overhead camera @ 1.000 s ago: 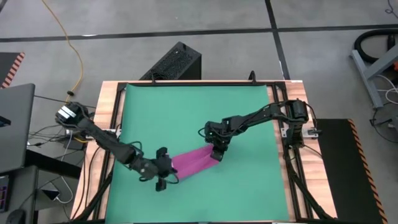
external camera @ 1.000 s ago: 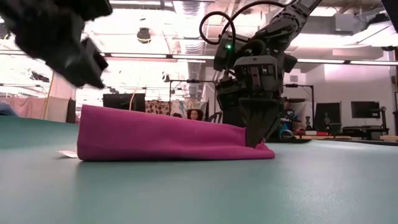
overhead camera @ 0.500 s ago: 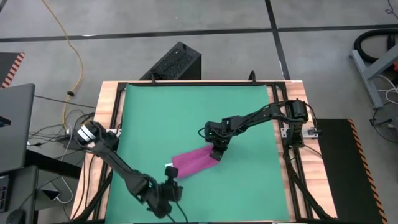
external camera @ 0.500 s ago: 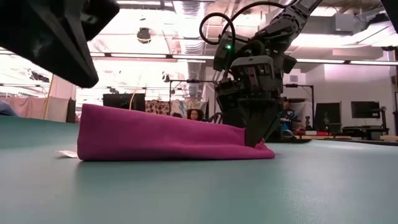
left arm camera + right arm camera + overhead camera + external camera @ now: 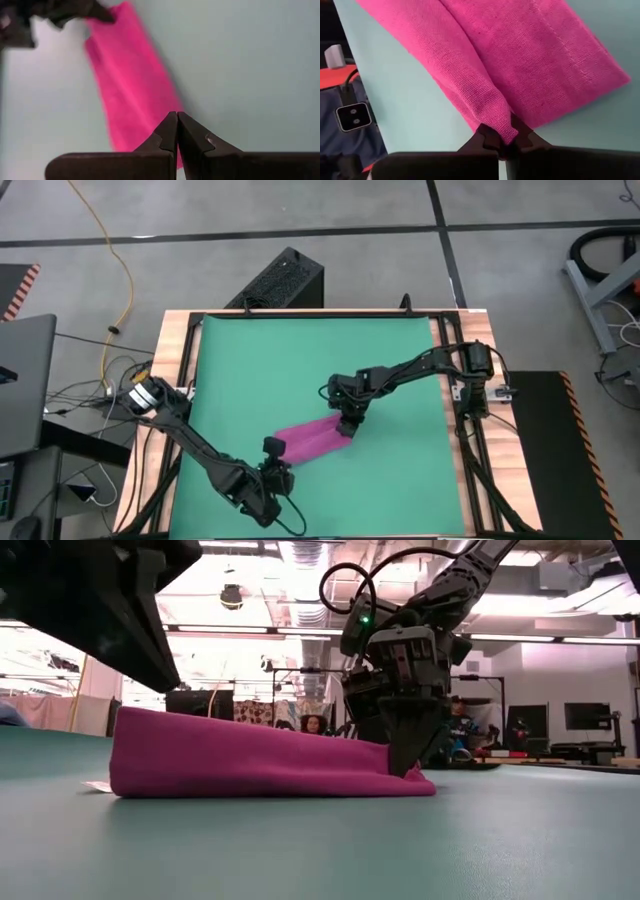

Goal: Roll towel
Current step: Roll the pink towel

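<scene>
The magenta towel [image 5: 315,440] lies folded in a long strip on the green mat [image 5: 300,360], and its white tag [image 5: 97,786] pokes out at its left end. My right gripper [image 5: 346,426] is shut on the towel's right end. My left gripper [image 5: 272,450] is shut, holds nothing, and points toward the far edge at the towel's near-left end. In the left wrist view its tips [image 5: 176,116] show against the towel's edge [image 5: 132,90]. My right gripper pinches a raised fold at the towel's right end [image 5: 502,127] between its two fingers. The fingers [image 5: 405,755] slant down from above. The towel's right end rests on the mat, and the strip lies slack away from the hold. My left gripper is close to the towel's near-left end; I cannot tell whether it touches it.
The mat fills a wood-framed table top [image 5: 180,350]. A black box [image 5: 280,280] stands on the floor beyond the far edge. Cables [image 5: 90,410] and a laptop [image 5: 25,380] are off to the table's left. Bare mat stretches toward the far edge.
My left arm has swung toward the table's near edge, and its gripper has rolled, so that it now points toward the far edge at the towel's left end; it has stayed shut. The towel's left end has slid a little along the mat. My right gripper has kept its hold.
</scene>
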Robot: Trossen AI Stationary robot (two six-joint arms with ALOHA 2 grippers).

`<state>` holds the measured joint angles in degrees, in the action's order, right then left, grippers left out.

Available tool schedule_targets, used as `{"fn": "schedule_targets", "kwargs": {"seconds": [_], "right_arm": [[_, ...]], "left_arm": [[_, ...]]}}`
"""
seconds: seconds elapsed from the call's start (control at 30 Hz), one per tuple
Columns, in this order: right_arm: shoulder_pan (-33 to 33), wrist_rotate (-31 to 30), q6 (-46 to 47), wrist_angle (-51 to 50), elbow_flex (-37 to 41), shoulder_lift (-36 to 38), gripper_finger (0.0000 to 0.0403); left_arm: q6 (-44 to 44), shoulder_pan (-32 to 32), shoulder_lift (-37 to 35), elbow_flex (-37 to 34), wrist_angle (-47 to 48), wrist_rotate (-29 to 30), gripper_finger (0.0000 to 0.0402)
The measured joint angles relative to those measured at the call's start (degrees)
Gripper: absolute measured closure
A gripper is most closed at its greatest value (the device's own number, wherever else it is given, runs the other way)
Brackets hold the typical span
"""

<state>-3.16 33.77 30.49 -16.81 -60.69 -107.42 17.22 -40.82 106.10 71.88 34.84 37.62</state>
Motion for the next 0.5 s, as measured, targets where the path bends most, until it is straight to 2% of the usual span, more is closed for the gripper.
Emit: {"fn": "schedule_targets", "kwargs": {"seconds": [0.07, 0.23, 0.5], "right_arm": [[-0.38, 0.69, 0.84, -0.10, 0.00, 0.00, 0.0389], [-1.57, 3.57, 1.42, 0.49, 0.02, 0.00, 0.0389], [-5.12, 9.85, 5.16, 3.78, 0.00, 0.02, 0.0389]], "left_arm": [[0.27, 0.25, 0.00, -0.08, 1.24, 0.99, 0.0402], [-0.69, 0.52, 0.02, -4.03, -3.95, 0.18, 0.0402], [-1.23, -1.74, -0.14, -4.26, -4.14, 6.83, 0.0402]]}}
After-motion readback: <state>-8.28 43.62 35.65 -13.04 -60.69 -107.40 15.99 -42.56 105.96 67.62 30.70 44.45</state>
